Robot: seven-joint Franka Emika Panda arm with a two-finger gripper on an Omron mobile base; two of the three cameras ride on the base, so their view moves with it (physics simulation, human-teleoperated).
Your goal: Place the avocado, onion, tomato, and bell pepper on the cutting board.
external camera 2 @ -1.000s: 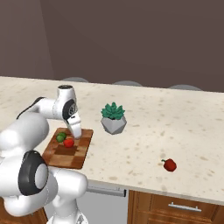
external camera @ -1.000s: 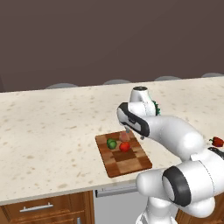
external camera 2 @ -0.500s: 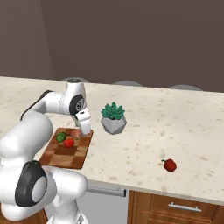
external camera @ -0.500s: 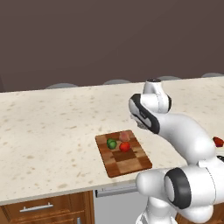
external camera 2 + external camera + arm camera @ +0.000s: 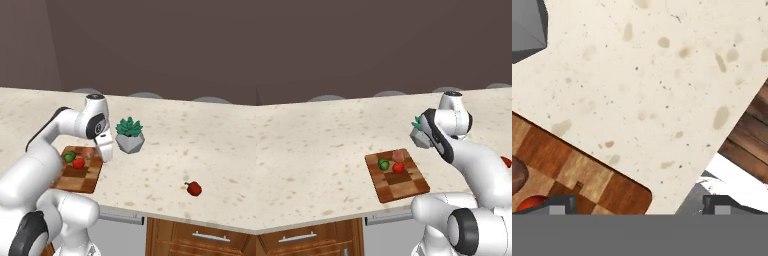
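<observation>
Resting on the cutting board (image 5: 401, 185), you see the avocado (image 5: 383, 164), onion (image 5: 398, 155) and tomato (image 5: 399, 167); the bell pepper (image 5: 193, 188) lies far right. Your gripper (image 5: 637, 202) hangs wide open, holding nothing.

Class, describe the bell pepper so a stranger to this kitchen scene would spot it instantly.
Start at the long speckled counter and find the teal plant in its grey pot. The bell pepper lies alone on bare counter near the front edge, well away from the cutting board. It is deep red, lumpy, with a dark stem.
</observation>
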